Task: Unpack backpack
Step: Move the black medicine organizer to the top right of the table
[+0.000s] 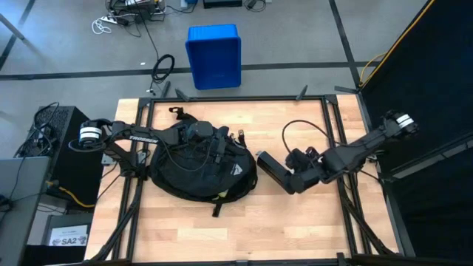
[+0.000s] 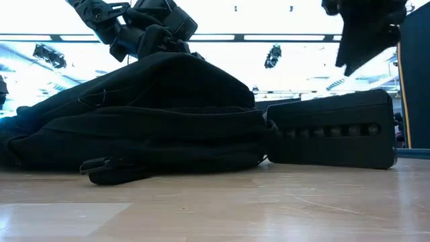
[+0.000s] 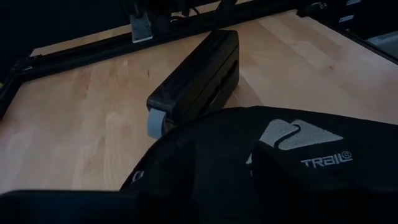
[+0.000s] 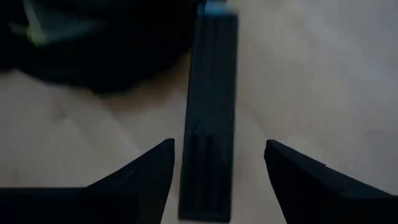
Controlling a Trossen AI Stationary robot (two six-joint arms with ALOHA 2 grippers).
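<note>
Backpack (image 1: 199, 166) slumps mid-counter (image 1: 295, 229), soft, floppy; we judge top fabric best hold. Left pincer (image 1: 198, 133) on its top, grip unclear. Right pincer (image 4: 217, 168) open, empty, hovering above rigid black case (image 1: 271, 171) beside backpack.

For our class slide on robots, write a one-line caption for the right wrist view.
Open right gripper poised above a long black case lying on the wooden table beside the backpack.
</note>
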